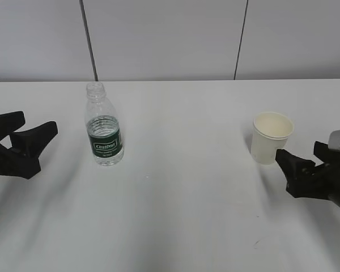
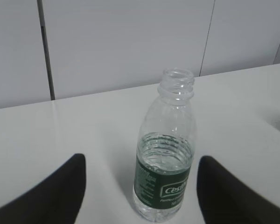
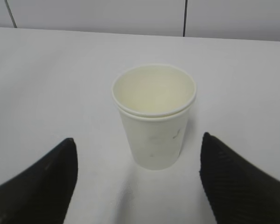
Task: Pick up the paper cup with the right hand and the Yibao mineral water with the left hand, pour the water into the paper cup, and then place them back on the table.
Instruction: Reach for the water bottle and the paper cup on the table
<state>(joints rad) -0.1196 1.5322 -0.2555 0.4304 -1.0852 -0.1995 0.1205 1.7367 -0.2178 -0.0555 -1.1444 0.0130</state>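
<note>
The Yibao mineral water bottle (image 1: 104, 126) stands upright and uncapped on the white table (image 1: 181, 215), left of centre, about half full. My left gripper (image 1: 37, 126) is open, a short way left of it, apart from it. In the left wrist view the bottle (image 2: 165, 172) stands ahead, between the two black fingertips (image 2: 60, 191), nearer the right one. The cream paper cup (image 1: 271, 137) stands upright and empty on the right. My right gripper (image 1: 300, 154) is open just in front of it, not touching. In the right wrist view the cup (image 3: 154, 119) sits ahead between the spread fingertips (image 3: 233, 177).
A grey panelled wall (image 1: 170, 34) with dark seams runs behind the table's far edge. Nothing else stands on the table between the bottle and the cup.
</note>
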